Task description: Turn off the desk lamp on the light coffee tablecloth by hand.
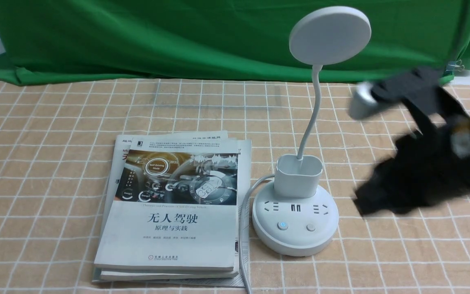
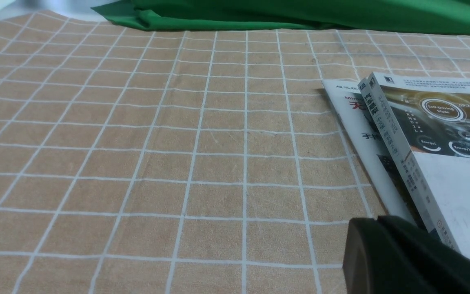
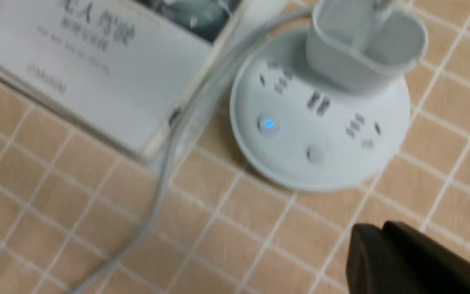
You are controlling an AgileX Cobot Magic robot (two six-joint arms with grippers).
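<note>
The white desk lamp [image 1: 295, 222] stands on the light coffee tablecloth [image 1: 55, 134], its disc head [image 1: 329, 34] high on a curved neck. On its round base, a button with a blue glow [image 1: 282, 226] sits beside a plain one [image 1: 311, 227]. My right gripper [image 1: 361, 204], the hand, is blurred and hovers to the right of the base without touching it. In the right wrist view the right gripper [image 3: 375, 230] is shut and empty, a short way from the base [image 3: 320, 122] and its blue-lit button [image 3: 268, 123]. My left gripper [image 2: 375, 220] is shut over the cloth.
A stack of books [image 1: 174, 212] lies just left of the lamp, with the lamp's white cable [image 1: 243, 228] running between them to the front edge. Green cloth [image 1: 178, 36] hangs along the back. The left gripper rests by the books' near corner [image 2: 422, 163].
</note>
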